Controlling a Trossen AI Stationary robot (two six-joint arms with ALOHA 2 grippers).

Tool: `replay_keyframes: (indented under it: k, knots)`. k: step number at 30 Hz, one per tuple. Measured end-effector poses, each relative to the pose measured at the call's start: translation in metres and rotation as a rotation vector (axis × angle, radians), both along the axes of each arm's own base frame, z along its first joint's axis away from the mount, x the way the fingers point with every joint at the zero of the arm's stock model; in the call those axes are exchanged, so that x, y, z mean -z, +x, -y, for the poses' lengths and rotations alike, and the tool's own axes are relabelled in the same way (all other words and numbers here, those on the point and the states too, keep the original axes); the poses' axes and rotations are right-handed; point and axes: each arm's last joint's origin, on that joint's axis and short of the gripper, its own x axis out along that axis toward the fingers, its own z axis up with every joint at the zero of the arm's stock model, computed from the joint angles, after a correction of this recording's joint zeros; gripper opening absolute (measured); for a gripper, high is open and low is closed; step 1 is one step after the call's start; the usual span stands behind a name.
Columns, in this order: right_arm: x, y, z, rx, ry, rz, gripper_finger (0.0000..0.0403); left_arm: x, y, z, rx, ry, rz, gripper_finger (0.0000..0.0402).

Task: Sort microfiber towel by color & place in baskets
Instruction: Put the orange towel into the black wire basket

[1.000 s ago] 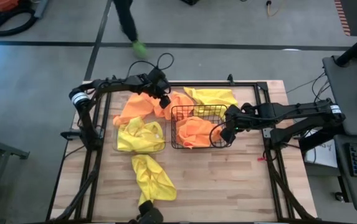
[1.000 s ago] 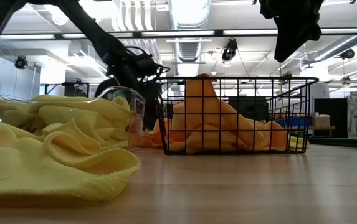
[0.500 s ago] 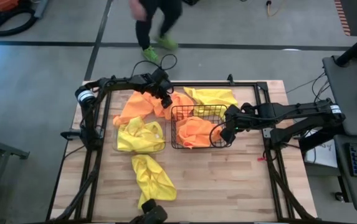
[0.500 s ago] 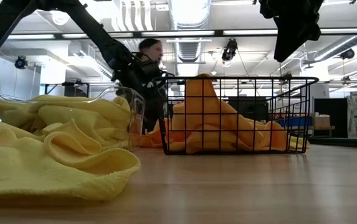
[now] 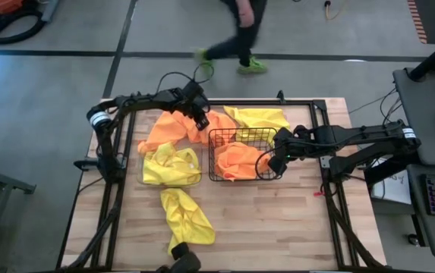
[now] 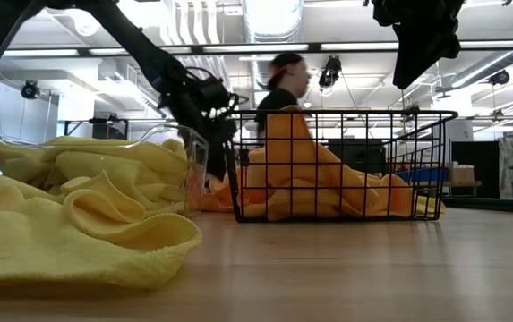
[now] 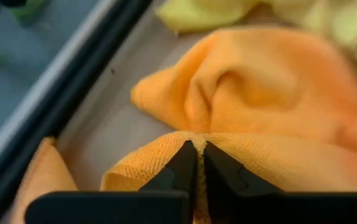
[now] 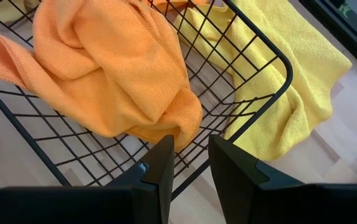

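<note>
Left gripper (image 7: pixel 197 152) pinches a crumpled orange microfiber towel (image 7: pixel 271 106). Next: lift it into the black wire-grid basket (image 5: pixel 241 155). Right gripper (image 8: pixel 190 155) waits, fingers apart.

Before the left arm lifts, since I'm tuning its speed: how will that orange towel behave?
Probably floppy: the orange towel lies in soft folds, so it should drape from the left gripper, shut on one bunched edge. Likely light too. Its trailing cloth might drag over the black basket.
</note>
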Motion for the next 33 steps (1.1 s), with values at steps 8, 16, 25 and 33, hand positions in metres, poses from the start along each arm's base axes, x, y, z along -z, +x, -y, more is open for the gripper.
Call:
replay_keyframes:
  k: [8, 16, 25, 33]
  knots:
    - [0.000, 0.001, 0.000, 0.000, 0.000, 0.007, 0.0095, -0.057, -0.015, 0.012, 0.008, 0.073, 0.090, 0.0001]
    - [-0.001, 0.002, 0.000, -0.005, -0.002, 0.022, 0.0095, -0.120, -0.042, 0.037, 0.017, 0.172, 0.216, 0.0000]
    - [-0.006, 0.012, 0.000, -0.095, -0.089, 0.101, 0.0096, -0.194, -0.084, 0.071, 0.018, 0.340, 0.432, 0.0000]
    - [-0.013, 0.021, 0.001, -0.146, -0.195, 0.179, 0.0095, -0.230, -0.111, 0.099, 0.051, 0.395, 0.611, 0.0000]
